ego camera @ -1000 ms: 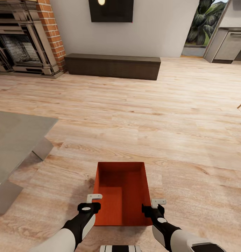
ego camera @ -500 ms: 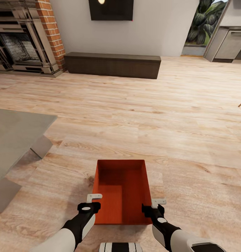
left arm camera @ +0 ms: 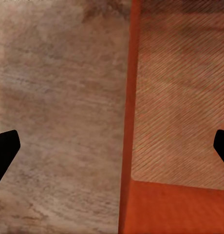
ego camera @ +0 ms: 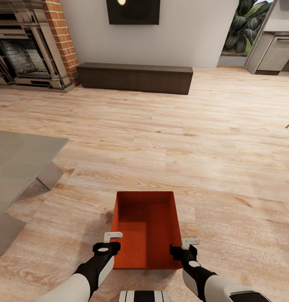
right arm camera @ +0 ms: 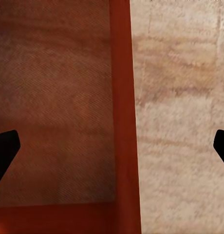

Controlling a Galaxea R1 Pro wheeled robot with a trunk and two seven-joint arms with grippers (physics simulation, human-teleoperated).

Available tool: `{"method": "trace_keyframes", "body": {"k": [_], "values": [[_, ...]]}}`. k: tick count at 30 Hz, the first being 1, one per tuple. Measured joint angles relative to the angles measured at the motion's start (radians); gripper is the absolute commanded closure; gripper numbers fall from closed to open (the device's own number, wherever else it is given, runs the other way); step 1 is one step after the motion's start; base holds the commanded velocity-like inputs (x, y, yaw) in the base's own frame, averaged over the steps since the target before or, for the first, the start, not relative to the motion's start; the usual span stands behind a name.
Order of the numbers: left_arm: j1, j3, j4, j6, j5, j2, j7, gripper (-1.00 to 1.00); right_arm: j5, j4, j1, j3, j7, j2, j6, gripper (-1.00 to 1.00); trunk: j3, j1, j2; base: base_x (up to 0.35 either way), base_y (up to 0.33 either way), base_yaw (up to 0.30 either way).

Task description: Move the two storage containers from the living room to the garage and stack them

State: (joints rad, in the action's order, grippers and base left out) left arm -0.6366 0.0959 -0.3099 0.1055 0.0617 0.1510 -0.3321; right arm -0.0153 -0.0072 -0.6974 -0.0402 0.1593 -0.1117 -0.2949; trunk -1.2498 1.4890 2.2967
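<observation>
Container (ego camera: pixel 146 228), red-orange and lidless, sits on the wood planks (ego camera: pixel 211 159) of the living room right in front of the robot, with the left gripper (ego camera: pixel 113 242) over its left wall and the right gripper (ego camera: pixel 182 247) over its right wall. Both wrist views show the fingers spread wide, each pair straddling a wall without clamping it. Farther off are a grey table (ego camera: pixel 18 163) at left, then a dark bench (ego camera: pixel 135 78), a brick fireplace (ego camera: pixel 31 50) and a wall TV (ego camera: pixel 133 11).
</observation>
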Motion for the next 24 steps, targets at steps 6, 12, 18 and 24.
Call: {"method": "trace_keyframes", "body": {"k": [6, 12, 18, 24], "values": [[0.000, 0.000, -0.001, 0.000, -0.001, 0.000, 0.000, -1.00, 0.000, 0.000, 0.000, 0.000, 0.000, 0.000, 0.001, -1.00, 0.000, 0.000, 0.000, 0.000, 0.000, 0.000], [0.000, 0.000, -0.001, 0.000, -0.001, -0.001, 0.000, -1.00, 0.002, 0.000, 0.000, 0.000, 0.000, 0.001, 0.000, -1.00, 0.000, 0.000, 0.000, 0.000, 0.000, 0.000], [0.000, 0.001, 0.000, 0.000, 0.000, -0.002, 0.000, -1.00, 0.011, 0.000, 0.000, 0.000, -0.001, 0.008, 0.000, -1.00, 0.000, 0.000, 0.000, 0.000, 0.000, 0.000], [0.000, 0.001, 0.000, 0.000, 0.000, -0.002, 0.000, -1.00, 0.013, 0.000, 0.000, -0.001, -0.001, 0.016, 0.000, -1.00, 0.000, 0.000, 0.000, 0.000, 0.000, 0.000]]}}
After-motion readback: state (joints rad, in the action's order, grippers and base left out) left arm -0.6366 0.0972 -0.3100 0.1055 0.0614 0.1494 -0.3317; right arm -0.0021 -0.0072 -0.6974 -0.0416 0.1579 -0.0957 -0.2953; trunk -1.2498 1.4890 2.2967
